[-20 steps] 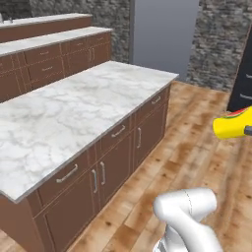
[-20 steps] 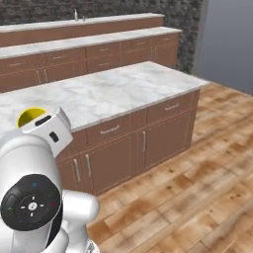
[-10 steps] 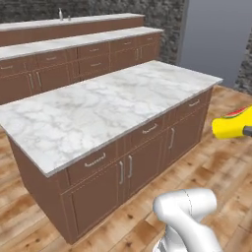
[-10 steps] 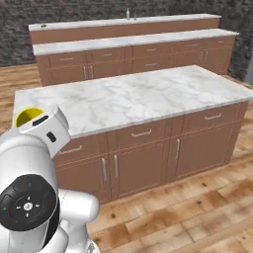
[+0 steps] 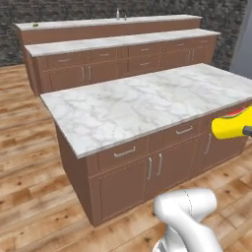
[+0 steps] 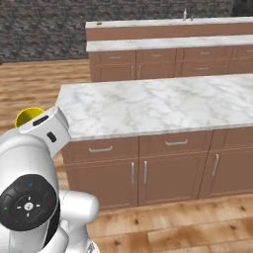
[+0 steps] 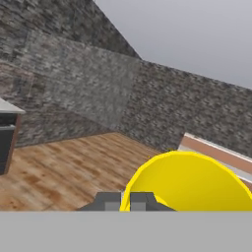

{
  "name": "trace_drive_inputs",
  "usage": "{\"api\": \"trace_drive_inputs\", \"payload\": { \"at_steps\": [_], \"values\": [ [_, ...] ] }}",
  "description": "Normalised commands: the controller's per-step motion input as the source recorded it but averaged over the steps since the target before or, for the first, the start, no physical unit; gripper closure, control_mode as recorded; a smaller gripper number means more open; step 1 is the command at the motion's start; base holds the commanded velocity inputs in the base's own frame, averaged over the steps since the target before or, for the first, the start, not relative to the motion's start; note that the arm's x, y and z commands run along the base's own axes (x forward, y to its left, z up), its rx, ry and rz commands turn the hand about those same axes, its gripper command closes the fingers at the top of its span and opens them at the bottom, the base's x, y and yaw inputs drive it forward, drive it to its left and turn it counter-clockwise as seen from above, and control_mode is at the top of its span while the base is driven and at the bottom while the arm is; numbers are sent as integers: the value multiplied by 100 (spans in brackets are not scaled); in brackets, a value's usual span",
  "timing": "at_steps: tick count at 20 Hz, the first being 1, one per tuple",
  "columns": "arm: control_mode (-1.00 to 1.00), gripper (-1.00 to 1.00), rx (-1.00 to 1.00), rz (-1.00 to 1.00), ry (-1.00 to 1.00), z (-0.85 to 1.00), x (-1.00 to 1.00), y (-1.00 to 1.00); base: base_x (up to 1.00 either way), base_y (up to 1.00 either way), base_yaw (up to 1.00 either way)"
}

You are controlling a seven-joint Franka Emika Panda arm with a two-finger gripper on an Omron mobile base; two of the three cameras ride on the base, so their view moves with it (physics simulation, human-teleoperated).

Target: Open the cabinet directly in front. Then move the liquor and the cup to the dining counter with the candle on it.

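A yellow cup (image 5: 230,126) hangs at the right edge of the left base view, lying sideways in the air beside the island's corner. My gripper (image 7: 126,201) is shut on the cup (image 7: 189,183), whose yellow rim takes up the lower right of the hand view. The cup's rim (image 6: 27,116) peeks out behind my white arm in the right base view. The cabinet, the liquor, the candle and the dining counter are out of view.
A marble-topped island (image 5: 142,103) with brown drawers and doors stands directly ahead. Behind it run two long marble-topped brown counters (image 5: 118,42), the far one with a faucet (image 5: 118,13). Wooden floor (image 5: 24,162) lies open to the left. Stone walls close the back.
The whole scene has slid sideways in both base views, so the base has turned. The island now stands square ahead. The cup stays in my shut gripper.
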Motion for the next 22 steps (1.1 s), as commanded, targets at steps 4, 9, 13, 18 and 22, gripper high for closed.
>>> {"api": "trace_drive_inputs", "payload": {
  "at_steps": [4,9,13,18,22],
  "values": [
    [100,100,0,0,0,0,0,0,0,9,26],
    [100,100,0,0,0,0,0,0,0,39,13],
    [100,100,0,0,0,0,0,0,0,73,8],
    [100,100,0,0,0,0,0,0,0,97,5],
    [100,100,0,0,0,0,0,0,0,100,5]
  ]
}}
